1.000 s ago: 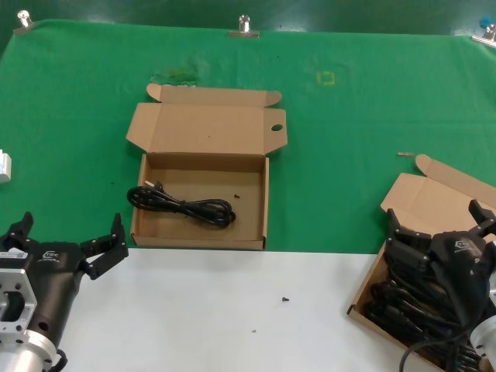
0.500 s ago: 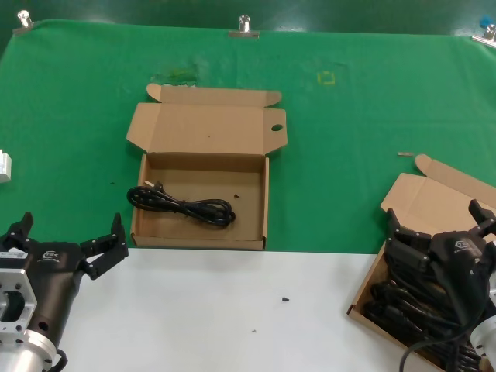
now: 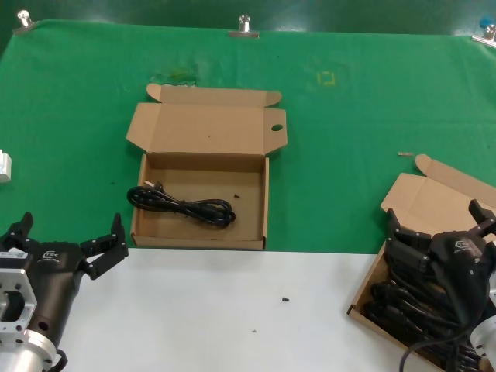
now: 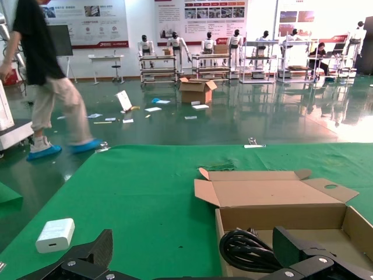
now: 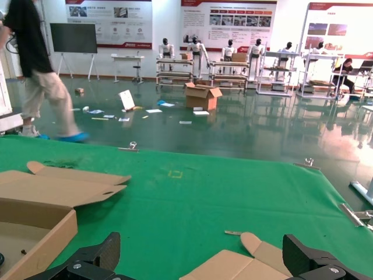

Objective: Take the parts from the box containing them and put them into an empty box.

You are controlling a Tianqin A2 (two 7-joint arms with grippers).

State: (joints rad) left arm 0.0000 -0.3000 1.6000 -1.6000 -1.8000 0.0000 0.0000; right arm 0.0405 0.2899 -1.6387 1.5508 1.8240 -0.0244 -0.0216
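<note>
At the desk's (image 3: 232, 325) near right, the right end effector (image 3: 438, 225) hangs wide open over the box of cords (image 3: 411, 306). The holed box (image 3: 200, 194) holds one cord (image 3: 182, 205). The left end effector (image 3: 66, 236) is wide open; its wrist view shows a white adapter (image 4: 55, 234).

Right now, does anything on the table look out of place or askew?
Mostly tidy. One cord lies in the box with the holed lid, its plug end near the left wall. Small dark specks sit on the white surface. The full box lies angled at the right edge, under the right gripper, jaws open.
</note>
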